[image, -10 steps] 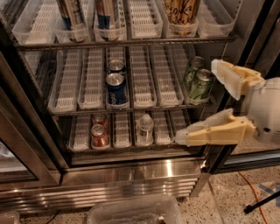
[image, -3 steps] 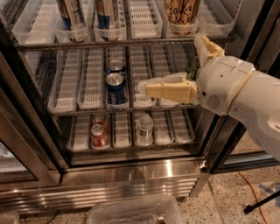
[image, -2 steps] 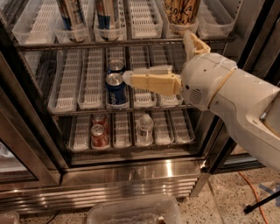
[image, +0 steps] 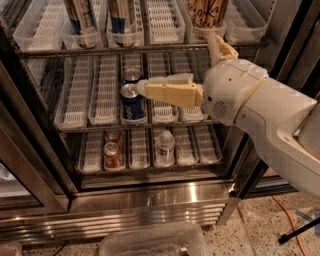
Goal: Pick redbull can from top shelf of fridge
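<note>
Redbull can (image: 121, 16): a slim can with blue and silver panels, upright in a white lane tray on the top shelf (image: 160, 49) of the fridge (image: 150, 197), in the second lane from the left. Only its lower part is in view. Just right of it, in the next lane, stands a second slim can (image: 82, 19). A wide tan can (image: 206, 12) with black script stands well to the right on the same shelf.

Gripper (image: 177, 61): held in front of the middle shelf, below the top shelf and right of the redbull can, apart from it. Its jaws are spread wide and hold nothing. One finger (image: 170, 92) lies level and points left, its tip at the rim of the front Pepsi can (image: 132, 104); whether they touch cannot be told. The other finger (image: 219, 47) points up, its tip at the front edge of the top shelf, under the tan can. The white arm (image: 265, 115) enters from the right.

Middle shelf: a second Pepsi can (image: 131, 75) behind the first, in one lane. Bottom shelf: two red cans (image: 112, 155) in one lane, with a clear bottle (image: 164, 145) to their right. On the near floor: a clear bin (image: 152, 241) and, at right, an orange cable (image: 287, 217).
</note>
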`<control>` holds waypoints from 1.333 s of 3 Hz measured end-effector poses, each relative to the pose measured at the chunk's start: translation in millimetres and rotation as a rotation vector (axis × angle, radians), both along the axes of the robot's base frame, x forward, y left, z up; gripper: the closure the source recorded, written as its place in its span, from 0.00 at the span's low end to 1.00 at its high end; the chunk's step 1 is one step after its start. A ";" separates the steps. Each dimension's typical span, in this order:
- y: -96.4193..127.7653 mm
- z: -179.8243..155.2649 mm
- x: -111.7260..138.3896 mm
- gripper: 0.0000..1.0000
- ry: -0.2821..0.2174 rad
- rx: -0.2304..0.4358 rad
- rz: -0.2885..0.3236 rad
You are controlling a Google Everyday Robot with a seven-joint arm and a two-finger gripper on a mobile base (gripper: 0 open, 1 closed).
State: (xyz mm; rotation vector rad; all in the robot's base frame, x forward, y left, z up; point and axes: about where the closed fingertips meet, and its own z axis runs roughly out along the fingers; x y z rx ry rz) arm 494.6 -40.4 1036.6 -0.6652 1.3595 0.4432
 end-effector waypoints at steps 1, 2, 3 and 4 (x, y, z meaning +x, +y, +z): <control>9.0 5.6 3.9 0.00 -0.022 -0.005 -0.025; 19.6 7.1 10.9 0.00 -0.030 -0.020 -0.040; 28.7 3.4 21.6 0.00 -0.033 -0.016 -0.047; 35.8 5.2 32.8 0.00 -0.054 -0.014 -0.058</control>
